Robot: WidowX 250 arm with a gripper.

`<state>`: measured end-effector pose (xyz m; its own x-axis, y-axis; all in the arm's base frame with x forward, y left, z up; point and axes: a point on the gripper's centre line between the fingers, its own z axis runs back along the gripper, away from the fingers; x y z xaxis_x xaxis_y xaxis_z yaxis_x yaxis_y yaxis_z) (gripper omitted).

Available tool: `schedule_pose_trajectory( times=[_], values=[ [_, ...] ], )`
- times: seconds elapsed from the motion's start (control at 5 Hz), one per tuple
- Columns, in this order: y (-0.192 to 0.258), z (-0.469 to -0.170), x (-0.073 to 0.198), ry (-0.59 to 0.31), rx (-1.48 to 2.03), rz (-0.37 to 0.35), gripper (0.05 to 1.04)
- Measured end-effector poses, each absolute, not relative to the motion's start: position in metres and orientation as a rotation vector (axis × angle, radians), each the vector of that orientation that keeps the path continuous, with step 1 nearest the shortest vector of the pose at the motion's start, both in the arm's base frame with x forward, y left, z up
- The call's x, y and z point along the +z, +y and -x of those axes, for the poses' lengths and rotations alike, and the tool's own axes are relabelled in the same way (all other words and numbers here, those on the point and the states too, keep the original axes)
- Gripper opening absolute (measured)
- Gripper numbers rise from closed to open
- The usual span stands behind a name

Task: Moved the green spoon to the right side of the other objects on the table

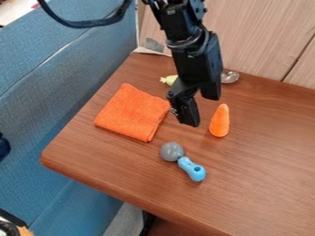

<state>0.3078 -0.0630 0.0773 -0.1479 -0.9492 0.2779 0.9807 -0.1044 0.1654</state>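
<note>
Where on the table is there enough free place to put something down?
The widest bare patch of the table lies right of the carrot in the picture; a smaller one lies between the cloth and the near edge. It is crowded around the gripper, between cloth and carrot, with the green spoon behind.

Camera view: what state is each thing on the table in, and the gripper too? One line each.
Cloth: folded, lying flat.
Carrot: whole, not held.
Green spoon: on the table, middle hidden behind the arm.
Blue spoon: lying on the table, not held.
Gripper: open, above the table.
</note>
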Motion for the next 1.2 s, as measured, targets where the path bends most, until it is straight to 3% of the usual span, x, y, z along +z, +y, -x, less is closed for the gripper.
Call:
schedule_pose_trajectory(
  times=[0.2,0.4,0.8,1.2],
  values=[
    [-0.063,-0.306,0.068,-0.327,-1.672,0.139,1.001],
    [-0.058,-0.314,0.074,-0.315,-1.619,0.103,1.001],
    [-0.048,-0.346,0.091,-0.319,-1.451,0.015,1.001],
    [-0.015,-0.386,0.083,-0.327,-1.010,-0.017,1.001]
  ],
)
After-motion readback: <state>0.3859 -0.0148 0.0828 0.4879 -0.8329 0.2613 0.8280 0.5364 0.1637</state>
